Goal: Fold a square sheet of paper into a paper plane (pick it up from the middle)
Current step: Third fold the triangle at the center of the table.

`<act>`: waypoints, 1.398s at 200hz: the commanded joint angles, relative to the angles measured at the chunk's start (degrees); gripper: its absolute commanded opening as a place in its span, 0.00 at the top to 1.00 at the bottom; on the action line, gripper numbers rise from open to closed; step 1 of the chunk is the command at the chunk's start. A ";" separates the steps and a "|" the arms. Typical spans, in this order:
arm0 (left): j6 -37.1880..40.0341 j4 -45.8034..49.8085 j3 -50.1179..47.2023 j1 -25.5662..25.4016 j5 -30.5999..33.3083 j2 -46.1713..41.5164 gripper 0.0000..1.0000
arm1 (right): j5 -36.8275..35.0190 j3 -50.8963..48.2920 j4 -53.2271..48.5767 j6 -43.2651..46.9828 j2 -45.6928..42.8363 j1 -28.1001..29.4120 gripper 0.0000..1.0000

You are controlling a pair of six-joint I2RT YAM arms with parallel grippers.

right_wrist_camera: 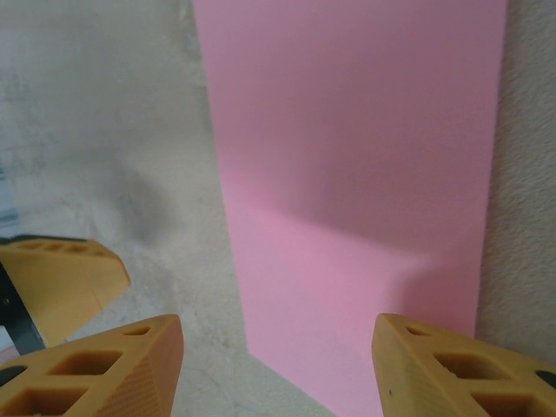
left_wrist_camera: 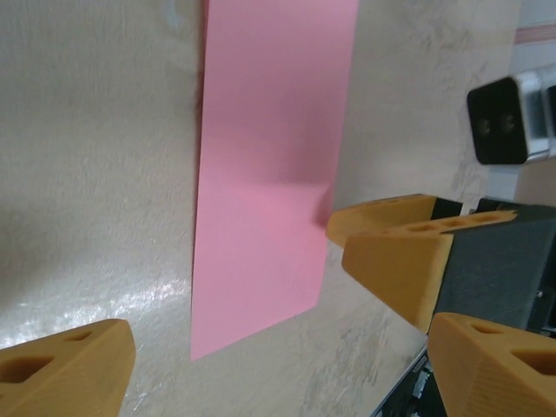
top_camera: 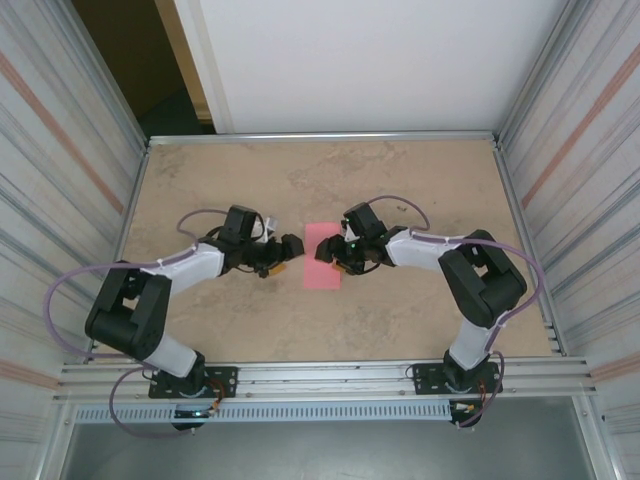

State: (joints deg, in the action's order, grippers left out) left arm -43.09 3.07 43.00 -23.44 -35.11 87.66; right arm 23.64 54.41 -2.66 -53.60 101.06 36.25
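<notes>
The table (top_camera: 420, 320) is a beige, stone-patterned slab, with ribbed metal walls (top_camera: 60, 150) to the left and right and a white panel (top_camera: 380, 60) at the far side. The pink sheet of paper (top_camera: 322, 268) lies flat in the middle as a narrow strip running near to far. My left fingers (left_wrist_camera: 69, 365) stand wide apart just left of it, grasping nothing. My right fingers (right_wrist_camera: 460, 365) are spread too, released, at its right edge. One tip is over the pink, and I cannot tell whether it touches.

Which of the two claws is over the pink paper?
The right gripper: its fingertips overlap the paper; the left gripper sits just beside it.
</notes>
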 commanded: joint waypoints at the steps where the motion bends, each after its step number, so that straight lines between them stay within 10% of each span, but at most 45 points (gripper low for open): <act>1: -1.26 -0.56 1.47 -1.17 -1.45 1.49 0.16 | -0.06 0.53 0.28 -0.72 1.79 -0.99 0.42; 105: -1.82 2.51 1.57 -4.33 0.79 4.79 0.60 | -2.22 -3.30 -2.44 -2.29 5.78 -1.91 0.45; 279: -2.97 -1.06 0.89 -6.13 -2.27 10.31 0.73 | -1.63 -3.09 -2.27 -1.59 6.59 -2.06 0.47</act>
State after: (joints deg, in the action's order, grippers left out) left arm -45.34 3.84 43.22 -29.17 -34.87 96.82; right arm 24.32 53.34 -0.08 -55.09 103.90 34.46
